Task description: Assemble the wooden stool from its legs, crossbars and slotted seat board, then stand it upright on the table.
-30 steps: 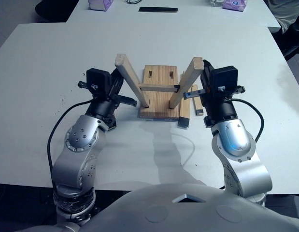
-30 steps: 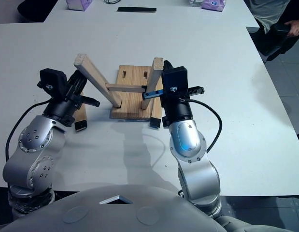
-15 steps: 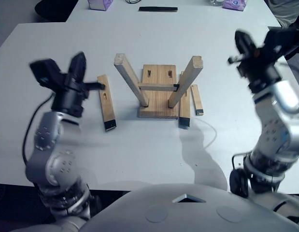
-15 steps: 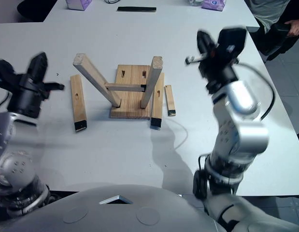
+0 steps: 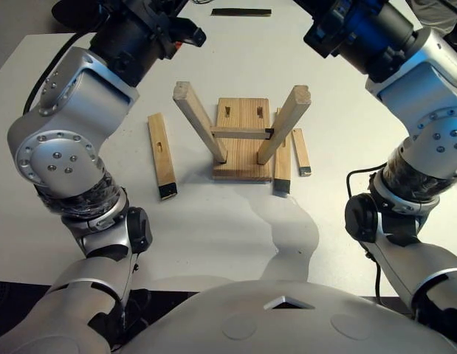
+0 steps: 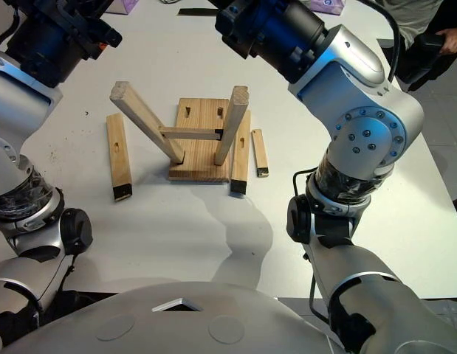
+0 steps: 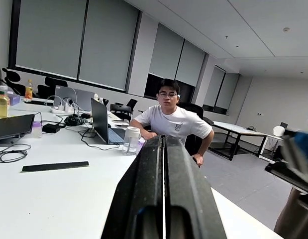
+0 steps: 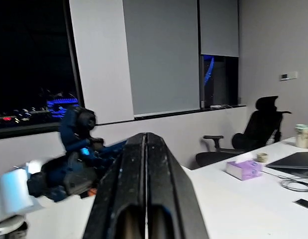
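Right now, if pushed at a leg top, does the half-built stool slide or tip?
Probably tips before it slides: the left leg and right leg lean outward, high above the flat seat board. One crossbar ties them, so the joints may rack. Stiff wood, likely light.

Seat board (image 5: 241, 158), fitted legs (image 5: 198, 118) and crossbar (image 5: 239, 133) were pale bare wood, matt, with grain showing. Loose leg (image 5: 162, 151) looked the same, with one end black (paint or cap, could not tell). Table (image 5: 339, 125) was white, smooth, matt. Left gripper (image 7: 163, 142) and right gripper (image 8: 145, 137) looked like matt black plastic.
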Robot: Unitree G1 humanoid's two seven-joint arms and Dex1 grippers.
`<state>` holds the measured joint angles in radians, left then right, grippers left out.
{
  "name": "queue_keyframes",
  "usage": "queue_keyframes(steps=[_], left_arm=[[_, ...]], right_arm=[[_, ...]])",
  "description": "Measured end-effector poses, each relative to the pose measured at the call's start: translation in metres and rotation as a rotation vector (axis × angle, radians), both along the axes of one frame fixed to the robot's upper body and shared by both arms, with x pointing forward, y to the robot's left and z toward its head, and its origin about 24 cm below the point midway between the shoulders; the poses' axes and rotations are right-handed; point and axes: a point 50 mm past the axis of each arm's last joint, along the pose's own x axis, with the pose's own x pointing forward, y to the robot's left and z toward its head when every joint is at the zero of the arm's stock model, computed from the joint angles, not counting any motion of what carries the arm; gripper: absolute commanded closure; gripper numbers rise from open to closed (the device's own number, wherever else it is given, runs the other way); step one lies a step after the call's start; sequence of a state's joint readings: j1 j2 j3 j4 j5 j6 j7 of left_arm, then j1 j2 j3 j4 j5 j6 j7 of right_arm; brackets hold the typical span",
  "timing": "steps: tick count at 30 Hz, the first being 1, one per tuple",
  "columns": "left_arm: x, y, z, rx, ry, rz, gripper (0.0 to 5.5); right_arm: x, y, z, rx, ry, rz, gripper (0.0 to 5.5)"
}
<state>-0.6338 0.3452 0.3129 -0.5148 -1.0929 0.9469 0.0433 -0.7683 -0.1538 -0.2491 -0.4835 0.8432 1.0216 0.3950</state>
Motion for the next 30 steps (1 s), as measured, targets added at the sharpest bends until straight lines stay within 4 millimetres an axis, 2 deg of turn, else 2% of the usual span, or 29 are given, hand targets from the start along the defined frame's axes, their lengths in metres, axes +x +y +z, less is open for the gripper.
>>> queue_keyframes(steps=[2,3,5,6,8,14,15,18,20,21,22,23,24,26,28,30], left_arm=[[0.0,0.0,-0.01,-0.007,0.044,-0.013,5.5],[0.0,-0.001,-0.018,-0.01,0.074,-0.025,5.5],[-0.002,-0.008,-0.043,-0.008,0.174,-0.054,5.5],[-0.006,-0.01,-0.047,-0.018,0.174,-0.061,5.5],[-0.008,-0.009,-0.053,-0.012,0.18,-0.041,5.5],[-0.008,-0.004,-0.046,-0.092,0.146,-0.046,5.5],[-0.008,0.001,-0.042,-0.125,0.133,-0.034,5.5],[-0.015,0.03,-0.008,-0.275,-0.035,-0.005,5.5],[-0.02,0.049,0.001,-0.292,-0.098,0.023,5.5],[-0.021,0.065,-0.009,-0.252,-0.081,0.064,5.5],[-0.02,0.072,-0.02,-0.2,-0.044,0.095,5.5],[-0.02,0.081,-0.047,-0.108,0.051,0.132,5.5],[-0.021,0.085,-0.06,-0.062,0.094,0.145,5.5],[-0.036,0.092,-0.116,0.114,0.285,0.122,5.5],[-0.06,0.089,-0.157,0.217,0.432,0.038,5.5],[-0.095,0.077,-0.191,0.319,0.548,-0.115,5.5]], right_arm=[[0.001,-0.003,-0.009,-0.011,0.031,-0.011,5.47],[0.001,-0.003,-0.02,-0.044,0.062,-0.021,5.47],[0.003,-0.002,-0.056,-0.142,0.169,-0.042,5.47],[0.002,-0.002,-0.066,-0.151,0.182,-0.045,5.47],[0.001,-0.001,-0.071,-0.168,0.167,-0.056,5.47],[0.004,-0.001,-0.058,-0.02,0.211,-0.007,5.47],[0.007,-0.005,-0.046,0.04,0.2,0.001,5.47],[0.015,-0.029,-0.007,0.158,0.109,-0.037,5.47],[0.025,-0.045,-0.008,0.109,0.104,-0.13,5.47],[0.037,-0.059,-0.021,0.009,0.13,-0.242,5.47],[0.043,-0.065,-0.032,-0.068,0.144,-0.296,5.47],[0.05,-0.072,-0.056,-0.202,0.174,-0.357,5.47],[0.053,-0.075,-0.067,-0.269,0.182,-0.381,5.47],[0.055,-0.082,-0.113,-0.503,0.214,-0.391,5.47],[0.049,-0.074,-0.144,-0.612,0.234,-0.293,5.47],[0.037,-0.049,-0.168,-0.661,0.205,-0.097,5.47]])
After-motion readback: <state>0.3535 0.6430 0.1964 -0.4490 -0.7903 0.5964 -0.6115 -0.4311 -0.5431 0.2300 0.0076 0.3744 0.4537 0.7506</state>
